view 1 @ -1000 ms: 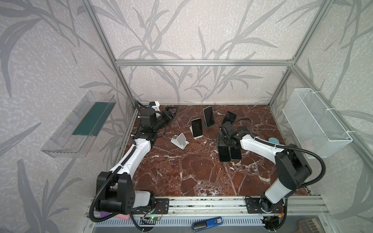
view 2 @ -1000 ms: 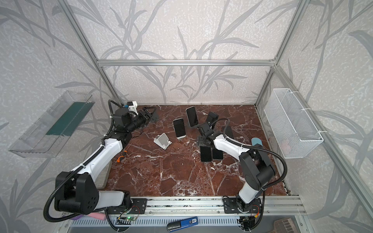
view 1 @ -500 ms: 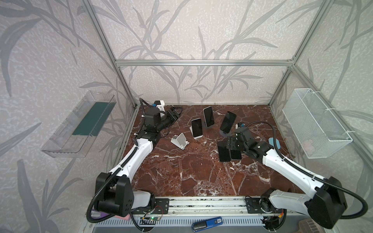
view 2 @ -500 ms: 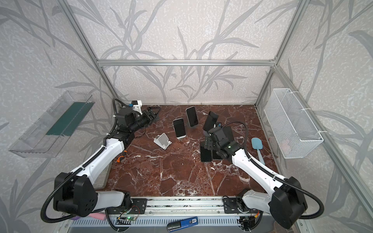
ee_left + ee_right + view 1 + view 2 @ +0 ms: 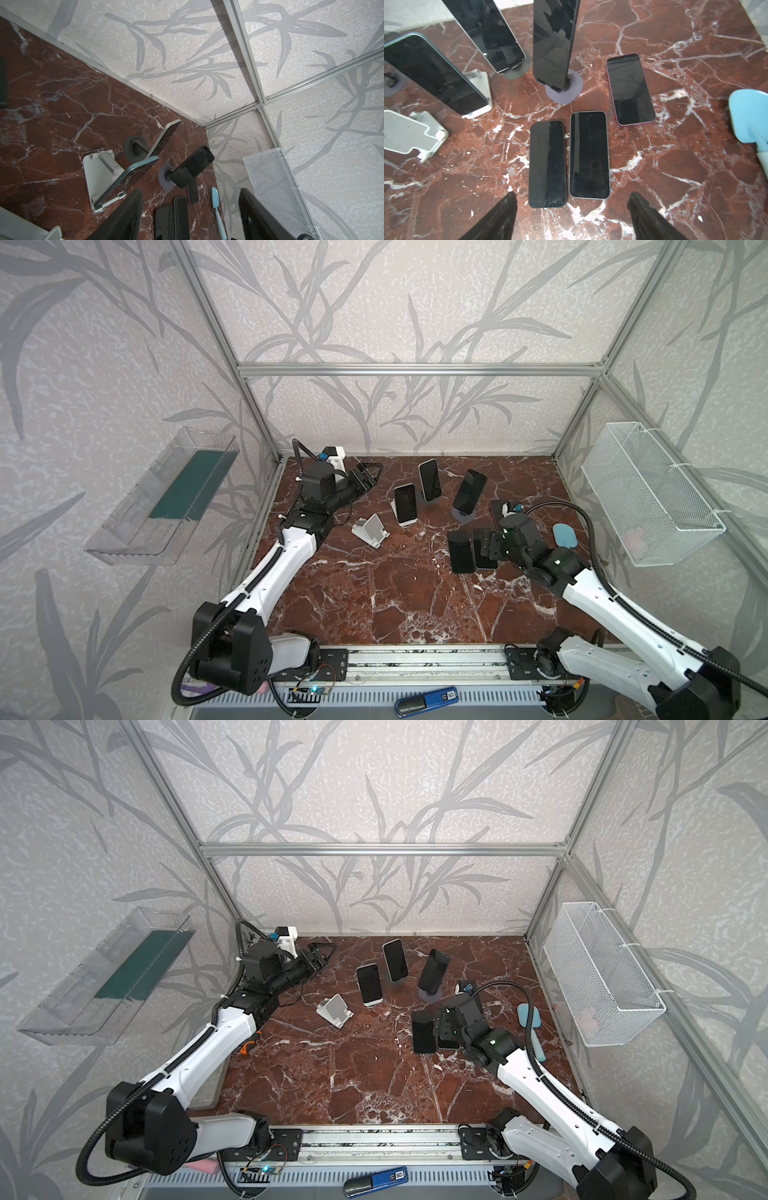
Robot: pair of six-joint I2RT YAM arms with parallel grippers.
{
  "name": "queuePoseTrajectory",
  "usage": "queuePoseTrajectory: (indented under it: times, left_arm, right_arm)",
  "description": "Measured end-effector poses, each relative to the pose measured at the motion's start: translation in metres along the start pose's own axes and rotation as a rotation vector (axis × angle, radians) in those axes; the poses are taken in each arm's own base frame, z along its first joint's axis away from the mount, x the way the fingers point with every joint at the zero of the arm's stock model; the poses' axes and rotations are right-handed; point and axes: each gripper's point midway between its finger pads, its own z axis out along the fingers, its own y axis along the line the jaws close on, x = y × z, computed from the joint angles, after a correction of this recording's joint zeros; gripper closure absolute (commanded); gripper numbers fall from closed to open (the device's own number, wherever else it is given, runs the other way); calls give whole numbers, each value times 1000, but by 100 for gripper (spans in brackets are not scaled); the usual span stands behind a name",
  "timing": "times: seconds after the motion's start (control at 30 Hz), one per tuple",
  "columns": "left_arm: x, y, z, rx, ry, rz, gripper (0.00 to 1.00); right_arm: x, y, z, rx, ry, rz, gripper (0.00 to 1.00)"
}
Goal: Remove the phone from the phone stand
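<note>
Both claws are being held wide open and nothing is being gripped — the right claw [image 5: 573, 197] is being hung above two flat phones [image 5: 547, 164] on the table [image 5: 374, 605], and the left claw [image 5: 190, 192] is being pointed from the back corner. The dark phone [image 5: 469, 489] is being propped on its round stand [image 5: 462, 515], near the right claw. If it is being pulled sideways, the stand could be tipped — and the phone next door [image 5: 430, 480] could be knocked down.

Red-brown, white-veined marble table [image 5: 675, 166], black-screened phones [image 5: 588, 154] (one phone [image 5: 630, 89] pink-rimmed), pale blue spatula [image 5: 745, 116].
</note>
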Motion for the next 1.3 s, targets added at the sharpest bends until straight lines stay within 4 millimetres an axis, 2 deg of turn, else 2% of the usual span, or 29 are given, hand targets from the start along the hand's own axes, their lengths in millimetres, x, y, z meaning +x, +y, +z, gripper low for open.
queuePoseTrajectory:
  times: [0.13, 0.23, 0.4, 0.63, 0.73, 0.93, 1.07, 1.2, 1.3]
  left_arm:
    - [0, 0, 2, 7, 1, -10, 26]
    - [1, 4, 6, 1, 8, -22, 26]
    - [2, 7, 8, -3, 14, -45, 27]
    - [-7, 15, 5, -20, -9, -48, 26]
    - [-12, 29, 5, -72, -29, -60, 26]
    - [-6, 70, 5, -239, -38, -104, 26]
    - [-6, 81, 2, -290, -50, -112, 26]
    - [-1, 93, 6, -324, -39, -143, 26]
    - [7, 109, 14, -354, -13, -190, 29]
  right_arm:
    - [-11, 16, 3, -52, -33, -37, 14]
    - [-22, 36, 9, -92, -44, -85, 13]
    - [-38, 79, 16, -176, -58, -143, 13]
    - [-48, 130, 27, -243, -29, -212, 13]
    - [-57, 147, 29, -265, -30, -219, 13]
    - [-83, 172, 35, -291, -62, -216, 9]
    - [-81, 180, 50, -288, -44, -238, 0]
    - [-74, 187, 72, -270, -17, -271, 1]
    - [-77, 200, 92, -265, -4, -295, 1]
